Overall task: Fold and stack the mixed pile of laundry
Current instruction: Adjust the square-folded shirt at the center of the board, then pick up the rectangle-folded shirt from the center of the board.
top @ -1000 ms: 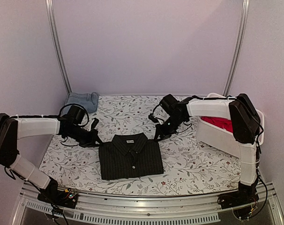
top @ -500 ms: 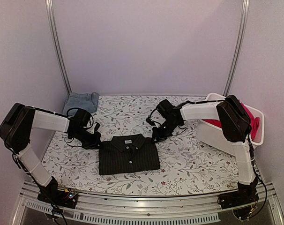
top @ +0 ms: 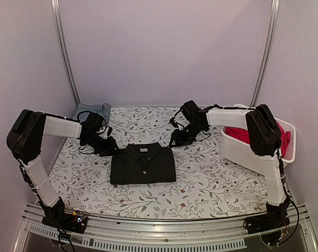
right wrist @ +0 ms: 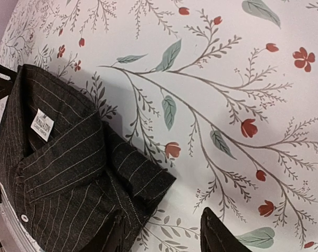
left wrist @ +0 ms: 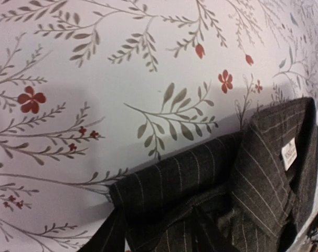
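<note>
Floral-covered table [top: 211, 184] bears pinstriped shirt [top: 143, 167], denim piece [top: 92, 110], bin [top: 243, 155].

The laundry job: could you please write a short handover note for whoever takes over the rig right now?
Left claw: at the far left corner of the pinstriped shirt, open.
Right claw: open at its far right corner.
Done: shirt folded mid-table; denim piece folded at the far left.
Left: red cloth in the white bin to fold; then stack all.

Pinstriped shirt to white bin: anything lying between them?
Nothing: between the pinstriped shirt and white bin only bare floral table cover shows, in the top view.
</note>
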`<state>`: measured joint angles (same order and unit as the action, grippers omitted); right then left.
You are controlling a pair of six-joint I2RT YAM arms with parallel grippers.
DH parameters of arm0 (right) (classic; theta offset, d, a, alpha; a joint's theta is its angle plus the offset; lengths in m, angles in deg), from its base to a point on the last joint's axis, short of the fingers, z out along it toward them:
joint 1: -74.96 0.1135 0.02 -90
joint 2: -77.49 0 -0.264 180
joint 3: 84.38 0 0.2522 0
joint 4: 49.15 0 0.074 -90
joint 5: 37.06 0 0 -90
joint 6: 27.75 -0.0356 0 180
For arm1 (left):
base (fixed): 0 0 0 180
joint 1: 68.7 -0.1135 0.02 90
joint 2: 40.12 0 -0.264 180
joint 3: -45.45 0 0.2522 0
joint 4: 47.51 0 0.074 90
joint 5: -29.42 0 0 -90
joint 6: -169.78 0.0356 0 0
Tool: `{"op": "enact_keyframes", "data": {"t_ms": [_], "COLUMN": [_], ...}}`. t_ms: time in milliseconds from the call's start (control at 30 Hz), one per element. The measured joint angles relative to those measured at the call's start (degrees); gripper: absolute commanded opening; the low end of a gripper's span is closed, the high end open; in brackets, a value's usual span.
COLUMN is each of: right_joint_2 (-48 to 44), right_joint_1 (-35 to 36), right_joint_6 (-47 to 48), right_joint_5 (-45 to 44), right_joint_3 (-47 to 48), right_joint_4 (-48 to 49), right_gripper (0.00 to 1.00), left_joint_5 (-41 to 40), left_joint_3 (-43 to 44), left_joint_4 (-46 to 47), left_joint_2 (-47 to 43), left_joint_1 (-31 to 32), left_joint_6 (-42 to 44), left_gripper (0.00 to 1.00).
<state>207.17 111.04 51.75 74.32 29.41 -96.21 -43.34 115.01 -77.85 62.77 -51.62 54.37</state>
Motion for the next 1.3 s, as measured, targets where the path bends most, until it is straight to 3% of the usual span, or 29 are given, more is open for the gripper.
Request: {"op": "enact_keyframes", "data": {"t_ms": [233,367,533,733,900,1067,1300], "right_joint_2": [-4.81,-10.64,-11.54,-4.35,3.54,11.15,15.82], "right_joint_1": [-0.48,1.18,8.00,20.50,27.85,30.99,32.22], "right_joint_6": [-0.76,-1.57,-2.43,-1.22,1.38,4.46,7.87], "right_joint_5": [0.72,2.82,3.10,2.86,1.79,-1.36,-7.67], "right_joint_3": [0.85,1.14,6.05,16.72,22.36,28.52,30.12], "right_joint_4": [-1.18,-1.29,-1.18,-1.86,-3.17,-4.70,-4.79], "right_gripper": [0.53,0.52,0.49,0.38,0.37,0.36,0.41], "left_joint_5": [1.38,6.49,13.00,17.49,19.61,20.98,21.81], "left_joint_3": [-2.25,-9.22,-18.14,-22.60,-22.67,-23.06,-24.04], "left_joint_4": [-1.40,0.98,3.10,3.39,3.28,3.17,2.78], "left_joint_2": [-9.62,-19.45,-24.79,-26.49,-26.80,-27.67,-28.02], "left_joint_1": [-6.10,-9.01,-12.50,-17.35,-20.04,-21.42,-21.84], "left_joint_6": [-0.59,-3.43,-8.22,-12.55,-14.10,-14.62,-14.95], "left_gripper": [0.69,0.74,0.82,0.93,0.95,0.96,0.96]}}
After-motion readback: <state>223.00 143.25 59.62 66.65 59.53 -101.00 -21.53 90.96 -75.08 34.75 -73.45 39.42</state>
